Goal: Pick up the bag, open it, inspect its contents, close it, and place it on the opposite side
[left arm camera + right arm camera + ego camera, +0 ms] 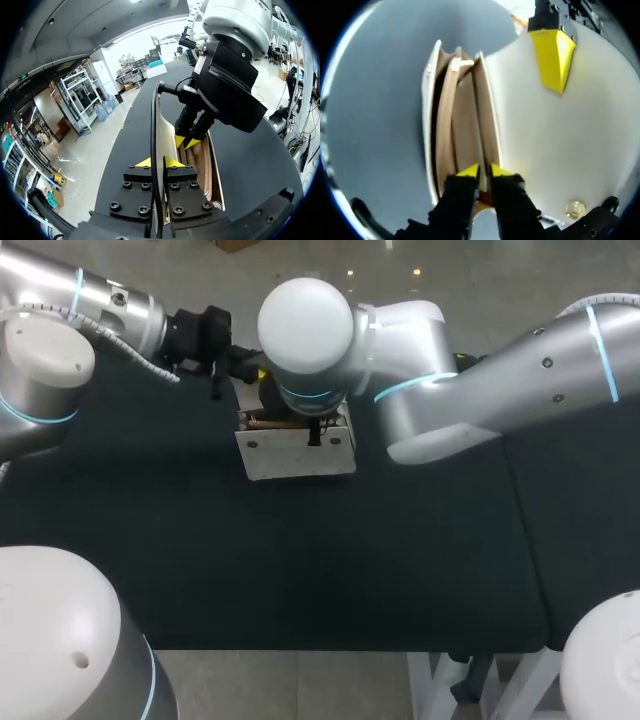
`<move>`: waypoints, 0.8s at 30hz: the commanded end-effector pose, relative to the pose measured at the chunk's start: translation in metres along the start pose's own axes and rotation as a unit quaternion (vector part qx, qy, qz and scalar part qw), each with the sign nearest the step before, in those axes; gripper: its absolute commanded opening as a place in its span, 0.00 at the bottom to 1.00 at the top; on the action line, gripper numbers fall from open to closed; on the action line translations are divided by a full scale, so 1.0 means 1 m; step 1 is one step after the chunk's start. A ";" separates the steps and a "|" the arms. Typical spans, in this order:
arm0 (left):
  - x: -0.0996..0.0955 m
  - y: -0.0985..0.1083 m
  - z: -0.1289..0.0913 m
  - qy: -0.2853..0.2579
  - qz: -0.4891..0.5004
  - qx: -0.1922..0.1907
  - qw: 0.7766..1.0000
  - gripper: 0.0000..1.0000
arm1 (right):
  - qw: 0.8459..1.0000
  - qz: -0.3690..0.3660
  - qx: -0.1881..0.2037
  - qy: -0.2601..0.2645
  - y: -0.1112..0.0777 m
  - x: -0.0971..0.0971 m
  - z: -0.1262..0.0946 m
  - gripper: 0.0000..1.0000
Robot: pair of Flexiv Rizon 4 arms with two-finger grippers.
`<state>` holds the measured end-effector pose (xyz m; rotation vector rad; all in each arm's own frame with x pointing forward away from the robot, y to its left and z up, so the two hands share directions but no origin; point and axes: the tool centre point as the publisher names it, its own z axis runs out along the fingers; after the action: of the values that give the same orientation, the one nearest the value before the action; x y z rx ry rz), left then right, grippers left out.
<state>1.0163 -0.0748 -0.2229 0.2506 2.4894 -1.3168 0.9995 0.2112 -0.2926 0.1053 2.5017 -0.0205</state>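
**Two robot arms and their two-finger grippers.**
The left silver-grey tubular arm (55, 290) and the right silver-grey tubular arm (530, 370) have smooth metallic shells, glossy white domed joint caps (305, 325) and thin glowing cyan rings (78, 288). A pale coiled cable (140, 360) runs along the left one. The left black boxy gripper (159, 162) and the right black boxy gripper (484, 171) carry round black screw heads (115, 206) and wedge-shaped bright yellow fingertips (552, 57).

L tool (155, 162) clamps the white bag (167, 131) by its flap edge. R tool (188, 141) just ahead, tips down in bag's tan opening. Dark desk (250, 160) underneath.
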 end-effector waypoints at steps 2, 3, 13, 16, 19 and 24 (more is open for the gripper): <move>0.004 -0.001 -0.004 -0.002 0.002 0.001 1.000 0.00 | 1.000 0.008 0.003 -0.011 0.001 -0.001 -0.004 0.13; 0.004 -0.001 -0.004 -0.002 0.002 0.001 1.000 0.00 | 1.000 0.011 0.003 -0.015 0.001 -0.001 -0.005 0.10; 0.005 -0.001 -0.004 0.001 0.002 0.000 1.000 0.00 | 0.997 0.042 -0.008 -0.063 -0.003 -0.005 -0.017 0.00; 0.005 -0.001 -0.004 0.001 0.002 0.000 1.000 0.00 | 0.997 0.042 -0.010 -0.066 -0.003 -0.004 -0.018 0.00; 0.003 -0.001 -0.004 0.002 -0.010 0.000 1.000 0.00 | 0.996 0.044 -0.011 -0.074 -0.004 -0.005 -0.023 0.00; 0.003 -0.002 -0.006 0.005 -0.024 -0.007 1.000 0.00 | 0.994 0.042 -0.012 -0.097 -0.006 -0.007 -0.043 0.00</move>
<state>1.0110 -0.0708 -0.2228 0.1980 2.5160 -1.3255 0.9915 0.2098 -0.2608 0.1903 2.3190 0.0316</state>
